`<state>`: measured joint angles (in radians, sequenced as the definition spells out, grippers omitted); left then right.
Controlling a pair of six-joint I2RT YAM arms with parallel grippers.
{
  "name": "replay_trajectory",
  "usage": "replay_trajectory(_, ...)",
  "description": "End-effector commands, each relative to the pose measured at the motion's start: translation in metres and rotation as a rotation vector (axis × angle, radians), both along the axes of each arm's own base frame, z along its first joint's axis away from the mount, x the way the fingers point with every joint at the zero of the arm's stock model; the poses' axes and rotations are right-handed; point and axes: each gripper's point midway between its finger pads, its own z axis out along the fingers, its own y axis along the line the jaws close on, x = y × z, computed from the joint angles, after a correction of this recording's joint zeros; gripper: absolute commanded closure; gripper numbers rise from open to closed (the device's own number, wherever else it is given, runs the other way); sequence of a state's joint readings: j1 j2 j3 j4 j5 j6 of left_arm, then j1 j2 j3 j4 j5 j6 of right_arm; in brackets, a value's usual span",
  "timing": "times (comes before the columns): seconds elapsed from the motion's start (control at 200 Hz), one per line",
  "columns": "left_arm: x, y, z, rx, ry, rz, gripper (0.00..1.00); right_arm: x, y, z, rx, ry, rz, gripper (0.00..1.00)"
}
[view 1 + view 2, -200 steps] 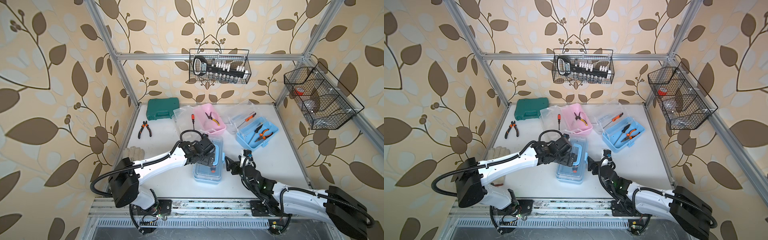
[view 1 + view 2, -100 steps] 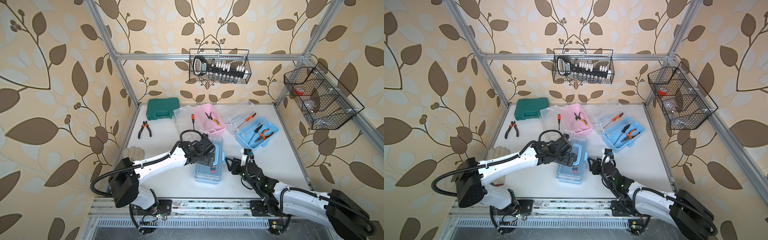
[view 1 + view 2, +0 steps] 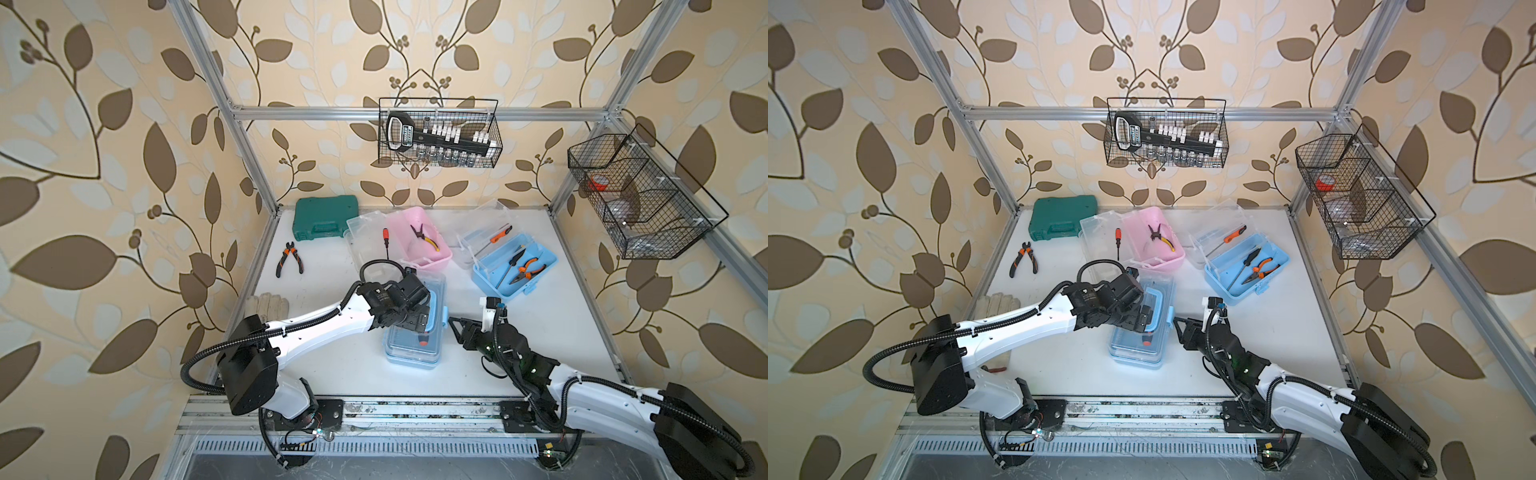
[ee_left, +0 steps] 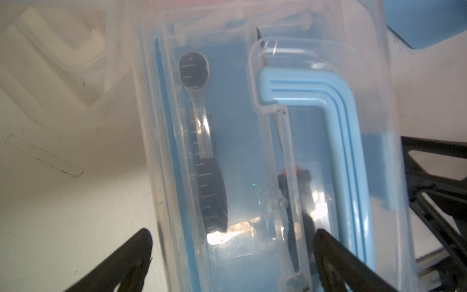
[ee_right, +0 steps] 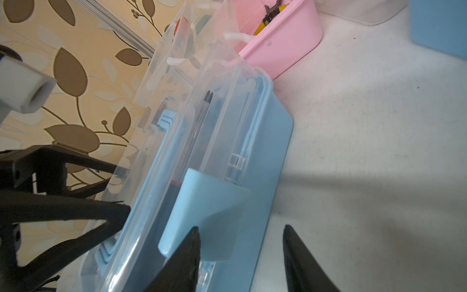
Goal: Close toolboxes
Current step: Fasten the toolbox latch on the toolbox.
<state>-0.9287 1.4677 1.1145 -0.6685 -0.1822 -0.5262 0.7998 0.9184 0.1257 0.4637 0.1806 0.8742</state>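
You see the right gripper (image 5: 240, 227) has narrowed to half open at the latch (image 5: 209, 202), the left gripper (image 4: 231, 231) wide open; the near toolbox (image 3: 409, 353) lies front-to-back, latch rightward.

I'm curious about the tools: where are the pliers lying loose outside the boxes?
In both top views the pliers lie on the table's left side, between the green case and the gloves.
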Motion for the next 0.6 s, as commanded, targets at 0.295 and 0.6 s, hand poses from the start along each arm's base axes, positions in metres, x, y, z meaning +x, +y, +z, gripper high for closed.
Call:
replay_trajectory(0.295, -0.0067, 0.0103, -0.0154, 0.072, 0.043, -0.022, 0.01, -0.007, 0.0221, 0.0332, 0.155, -0.008, 0.088, 0.62)
replay_trajectory(0.6, -0.007, 0.0106, -0.0158, 0.073, 0.044, -0.023, 0.01, -0.0033, 0.0258, 0.034, 0.15, -0.012, 0.091, 0.74)
